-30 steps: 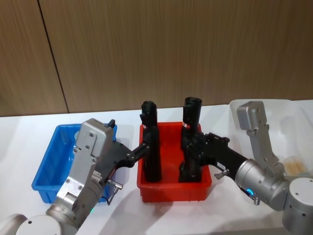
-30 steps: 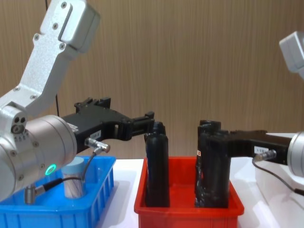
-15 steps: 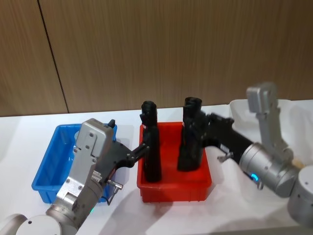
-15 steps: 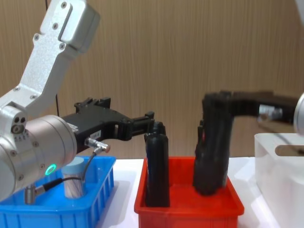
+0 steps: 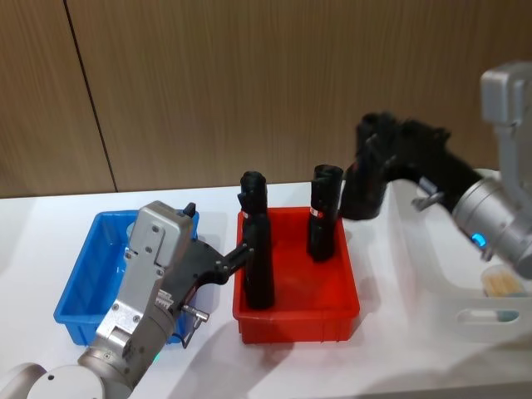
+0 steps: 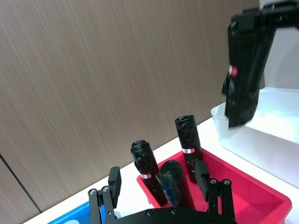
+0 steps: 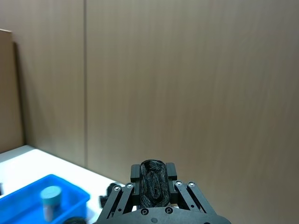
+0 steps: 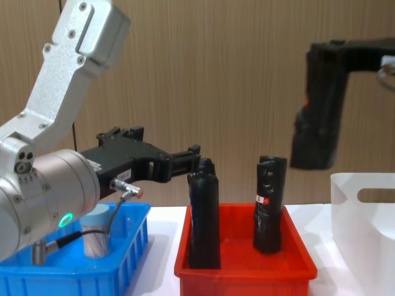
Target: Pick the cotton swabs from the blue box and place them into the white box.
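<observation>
Chest view shows a cotton swab tub [image 8: 96, 239] standing upright in the blue box [image 8: 74, 276], and another lies in the white box [image 5: 465, 274] in the head view; such a tub is probably light, rigid and smooth-sided, best pinched across its clear body just under the lid. The right hand [image 8: 322, 105] is clamped on a black bottle [image 8: 316, 126], held high between the red bin [image 8: 245, 271] and the white box. The left hand [image 8: 185, 161] hangs open beside a bottle in the red bin, holding nothing.
</observation>
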Robot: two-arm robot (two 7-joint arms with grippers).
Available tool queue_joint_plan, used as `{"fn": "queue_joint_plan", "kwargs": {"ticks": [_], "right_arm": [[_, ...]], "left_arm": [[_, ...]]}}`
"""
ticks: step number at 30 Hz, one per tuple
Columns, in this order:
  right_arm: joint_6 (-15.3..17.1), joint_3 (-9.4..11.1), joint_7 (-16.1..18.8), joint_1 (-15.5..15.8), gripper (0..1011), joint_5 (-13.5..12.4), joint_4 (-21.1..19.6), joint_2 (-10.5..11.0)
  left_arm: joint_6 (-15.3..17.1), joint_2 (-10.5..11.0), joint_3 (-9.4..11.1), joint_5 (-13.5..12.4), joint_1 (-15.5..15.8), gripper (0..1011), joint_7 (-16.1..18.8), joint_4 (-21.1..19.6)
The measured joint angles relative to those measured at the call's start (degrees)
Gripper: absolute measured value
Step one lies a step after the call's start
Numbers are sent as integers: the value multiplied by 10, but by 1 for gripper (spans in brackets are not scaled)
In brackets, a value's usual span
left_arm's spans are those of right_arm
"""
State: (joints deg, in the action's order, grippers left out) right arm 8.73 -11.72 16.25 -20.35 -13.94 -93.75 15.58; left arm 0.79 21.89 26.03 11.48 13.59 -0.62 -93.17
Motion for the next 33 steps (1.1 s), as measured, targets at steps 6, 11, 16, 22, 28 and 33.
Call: {"fn": "queue_joint_plan", "kwargs": {"ticks": [6, 11, 16, 22, 28, 33], "right_arm": [[2, 18, -14, -12, 312, 7, 0, 15], [3, 34, -27, -22, 312, 13, 16, 29], [2, 45, -37, -29, 310, 17, 43, 38], [-1, 53, -44, -36, 312, 16, 82, 42], [-1, 56, -48, -43, 312, 8, 125, 42], [-1, 56, -49, -49, 310, 1, 159, 40]], "left_arm": [[0, 0, 0, 0, 0, 1004, 0, 0], [0, 0, 0, 0, 0, 1004, 0, 0], [0, 0, 0, 0, 0, 1004, 0, 0], [0, 0, 0, 0, 0, 1004, 0, 0], [0, 0, 0, 0, 0, 1004, 0, 0], [0, 0, 0, 0, 0, 1004, 0, 0]]}}
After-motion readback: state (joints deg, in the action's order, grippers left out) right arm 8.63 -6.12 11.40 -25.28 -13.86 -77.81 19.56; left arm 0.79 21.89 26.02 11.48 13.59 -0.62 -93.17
